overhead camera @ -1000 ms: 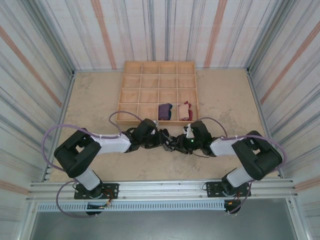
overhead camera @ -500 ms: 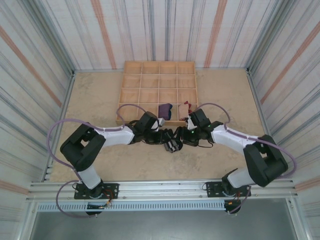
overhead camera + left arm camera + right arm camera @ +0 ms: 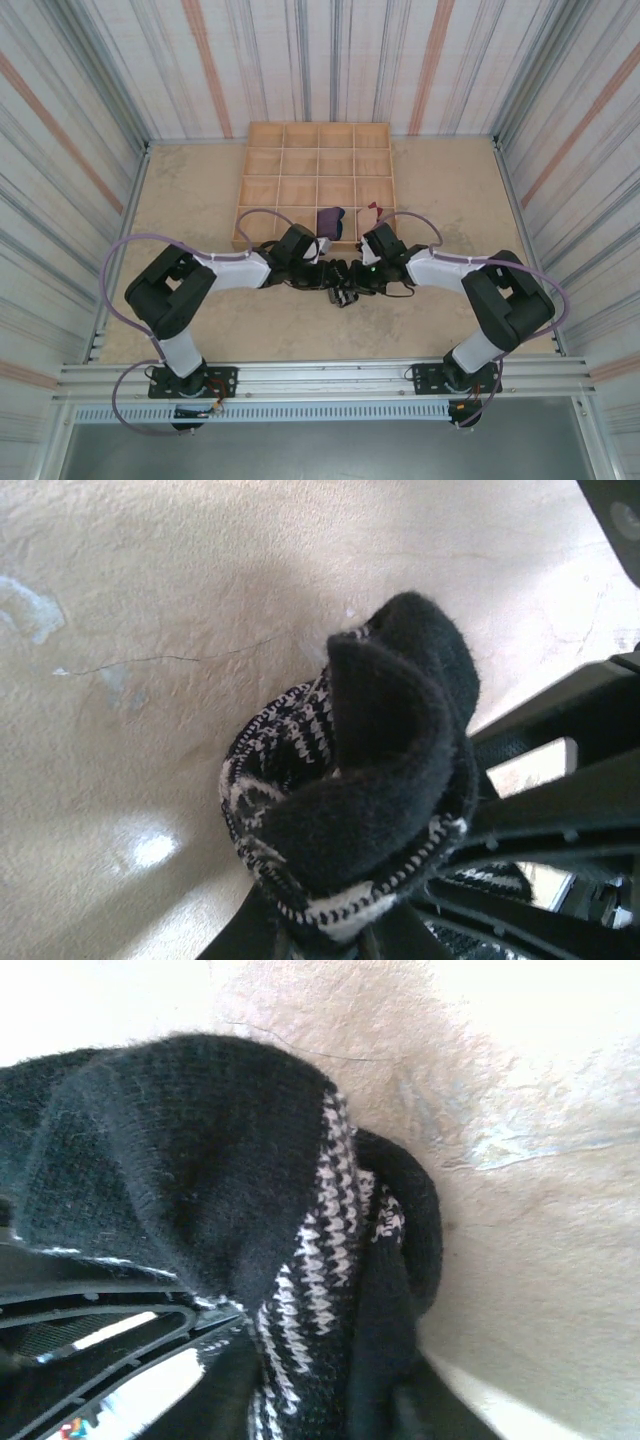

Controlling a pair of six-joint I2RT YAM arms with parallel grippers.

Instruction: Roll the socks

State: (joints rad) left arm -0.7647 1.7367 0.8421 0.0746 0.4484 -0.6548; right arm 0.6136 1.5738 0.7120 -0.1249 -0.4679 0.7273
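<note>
Nearest, at the middle of the desk [image 3: 190, 200], my left end effector [image 3: 322, 272] is clamped on a black-and-white striped sock [image 3: 350, 780], which is bunched into a loose curl with its black end folded over. My right end effector [image 3: 355, 278] meets it from the other side and pinches the same sock, probably so one side anchors while the other rolls. Beyond, a wooden tray [image 3: 262, 180] holds a purple sock [image 3: 330, 220] and a tan and red sock [image 3: 374, 210] in neighbouring front compartments, seemingly finished.

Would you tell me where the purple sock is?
In the top view, the purple sock lies in the wooden tray's near row, third compartment from left.
</note>
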